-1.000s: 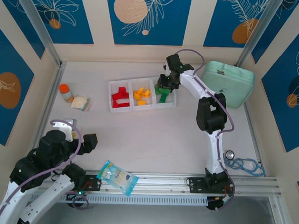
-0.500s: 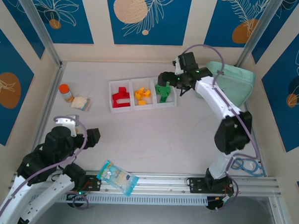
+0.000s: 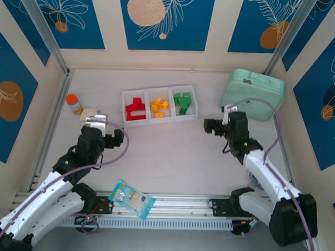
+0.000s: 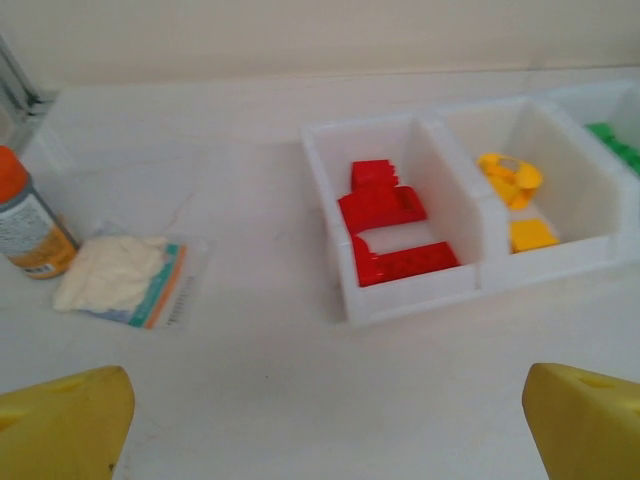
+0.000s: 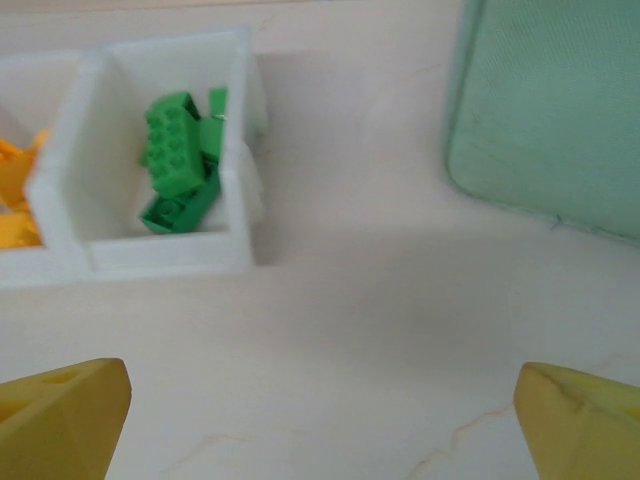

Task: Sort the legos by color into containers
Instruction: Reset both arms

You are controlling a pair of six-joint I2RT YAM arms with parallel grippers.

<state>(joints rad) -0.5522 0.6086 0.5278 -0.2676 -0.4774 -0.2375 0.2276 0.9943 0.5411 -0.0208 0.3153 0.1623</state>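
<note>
You will find the containers (image 3: 147, 102) in a row at the far middle of the table (image 3: 172, 153), with legos (image 3: 135, 109) in all three compartments. The zippered case (image 3: 253, 94) lies to their right, the bottle (image 3: 74, 103) and sachet (image 4: 115, 272) to their left. The snack packet (image 3: 131, 198) rests on the near rail (image 3: 208, 204).

The top camera is looking steeply down from above and behind the near edge of the table (image 3: 172, 153), taking in the whole surface up to the patterned back wall (image 3: 161, 19). The left wrist camera is sitting low, facing forward and slightly down at the containers (image 4: 410, 297) from their left front. The right wrist camera is hanging nearer, tilting down over their right end and the mint-green case (image 5: 550, 110). Both wrist views are catching parts of the middle and right bins.
</note>
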